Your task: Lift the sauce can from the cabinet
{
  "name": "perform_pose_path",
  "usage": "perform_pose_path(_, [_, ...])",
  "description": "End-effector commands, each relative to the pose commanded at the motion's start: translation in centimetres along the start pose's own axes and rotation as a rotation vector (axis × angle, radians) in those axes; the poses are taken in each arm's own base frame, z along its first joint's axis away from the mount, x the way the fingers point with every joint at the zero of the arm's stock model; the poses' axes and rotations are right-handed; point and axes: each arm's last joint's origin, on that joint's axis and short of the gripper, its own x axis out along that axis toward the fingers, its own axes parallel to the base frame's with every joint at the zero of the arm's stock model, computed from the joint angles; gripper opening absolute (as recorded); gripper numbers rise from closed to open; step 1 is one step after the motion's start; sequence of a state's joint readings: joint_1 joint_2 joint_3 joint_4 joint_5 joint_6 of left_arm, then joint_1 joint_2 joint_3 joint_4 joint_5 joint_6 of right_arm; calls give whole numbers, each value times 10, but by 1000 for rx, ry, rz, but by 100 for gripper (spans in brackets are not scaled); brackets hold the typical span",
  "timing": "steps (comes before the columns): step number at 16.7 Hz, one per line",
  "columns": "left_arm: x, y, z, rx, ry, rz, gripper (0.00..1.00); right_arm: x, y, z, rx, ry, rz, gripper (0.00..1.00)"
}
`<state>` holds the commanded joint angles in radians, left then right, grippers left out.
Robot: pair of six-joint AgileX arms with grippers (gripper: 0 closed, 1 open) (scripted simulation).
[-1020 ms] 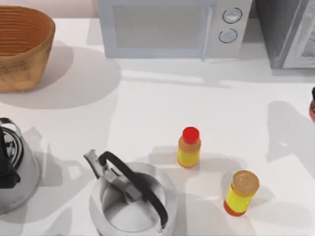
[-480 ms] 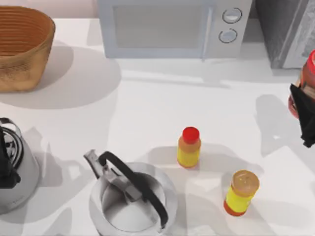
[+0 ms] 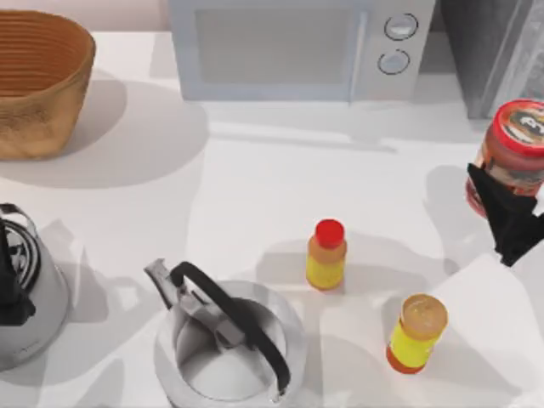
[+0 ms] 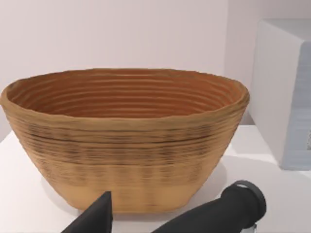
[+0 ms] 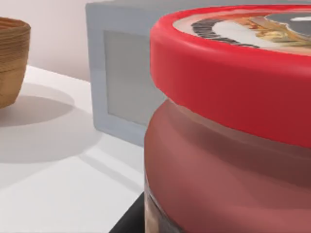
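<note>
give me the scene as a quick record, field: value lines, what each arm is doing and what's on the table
sauce can: sauce can at the top view's right edge, held up above the table, in front of the cabinet
right gripper: right gripper closed on the can's side
left gripper: left gripper idle near the basket, far left
table items: microwave at back, red-cap bottle, orange-cap bottle, kettle at front
task status: can lifted

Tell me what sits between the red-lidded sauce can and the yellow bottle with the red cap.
Nothing: in the top view bare white table separates the red-lidded sauce can, held by the right gripper, from the red-capped yellow bottle.
</note>
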<state>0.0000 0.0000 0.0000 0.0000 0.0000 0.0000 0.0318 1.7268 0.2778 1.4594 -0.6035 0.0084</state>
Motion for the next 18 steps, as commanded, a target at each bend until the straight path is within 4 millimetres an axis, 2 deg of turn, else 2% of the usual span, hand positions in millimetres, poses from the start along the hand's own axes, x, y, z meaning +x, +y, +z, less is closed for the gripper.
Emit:
perform_pose_path(8, [0, 0, 0, 0, 0, 0, 100, 10, -3, -38, 7, 4, 105, 0])
perform_pose_path(16, [0, 0, 0, 0, 0, 0, 100, 10, -3, -40, 13, 9, 105, 0])
perform_pose_path(18, [0, 0, 0, 0, 0, 0, 100, 21, -3, -45, 17, 11, 106, 0])
